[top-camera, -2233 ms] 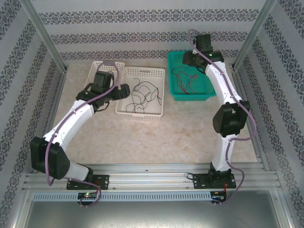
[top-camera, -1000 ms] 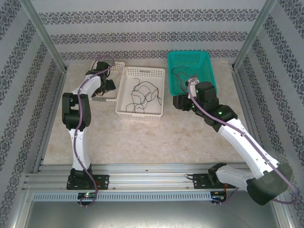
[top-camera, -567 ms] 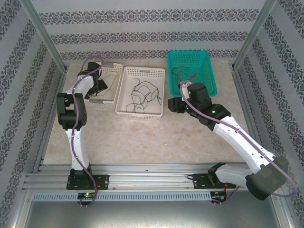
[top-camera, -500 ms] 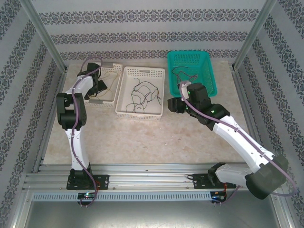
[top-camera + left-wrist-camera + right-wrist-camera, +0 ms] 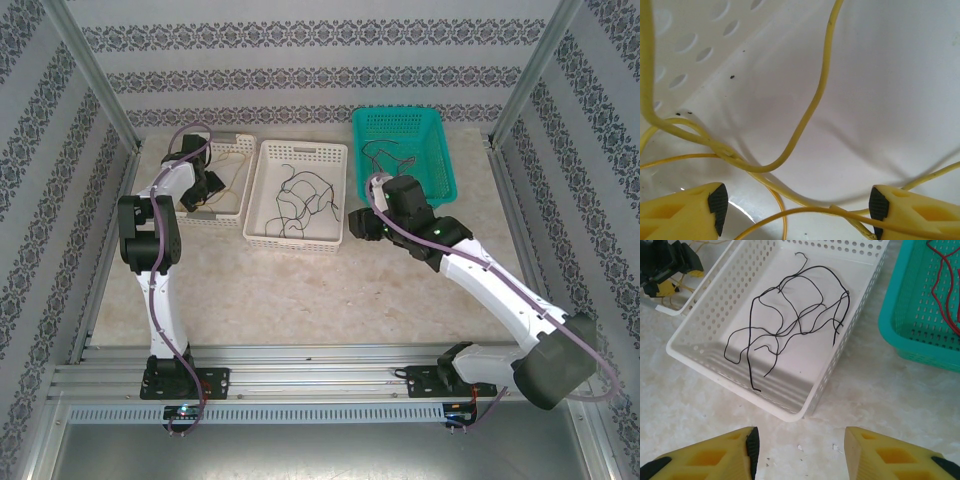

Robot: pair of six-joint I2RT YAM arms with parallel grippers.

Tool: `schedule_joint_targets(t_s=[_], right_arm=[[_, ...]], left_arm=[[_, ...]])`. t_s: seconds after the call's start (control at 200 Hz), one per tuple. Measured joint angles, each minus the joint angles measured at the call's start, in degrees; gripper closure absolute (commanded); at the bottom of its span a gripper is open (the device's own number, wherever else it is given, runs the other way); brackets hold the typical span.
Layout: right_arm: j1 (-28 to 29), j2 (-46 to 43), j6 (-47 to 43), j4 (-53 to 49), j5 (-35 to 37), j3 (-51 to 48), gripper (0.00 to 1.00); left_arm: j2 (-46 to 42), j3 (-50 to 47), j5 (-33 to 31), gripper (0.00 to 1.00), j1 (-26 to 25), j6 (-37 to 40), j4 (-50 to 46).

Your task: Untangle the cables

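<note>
Yellow cables lie looped on the floor of the left white basket. My left gripper is down in that basket, open, with several yellow strands crossing between its fingertips; in the top view it sits at the basket's left side. Black cables lie tangled in the middle white basket. Red and dark cables rest in the teal basket. My right gripper hangs open over the bare table, just off the middle basket's near right corner, with nothing between its fingers.
The three baskets stand in a row at the back of the marble-patterned table. Aluminium frame posts and patterned walls close in both sides. The near half of the table holds only the arms.
The left gripper has settled lower in the left basket and its jaws have narrowed around the yellow strands. The right gripper has moved left, away from the teal basket toward the middle basket's corner.
</note>
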Motion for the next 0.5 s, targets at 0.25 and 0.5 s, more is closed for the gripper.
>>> schedule_joint_targets(t_s=[0.25, 0.5], right_arm=[[1.49, 1.55, 0.00, -0.02, 0.57, 0.00, 0.48], [2.43, 2.10, -0.02, -0.04, 0.61, 0.02, 0.47]], left_arm=[[-1.38, 0.24, 0.70, 0.03, -1.05, -0.04, 0.50], [-8.15, 0.50, 0.79, 0.00, -2.10, -0.02, 1.16]])
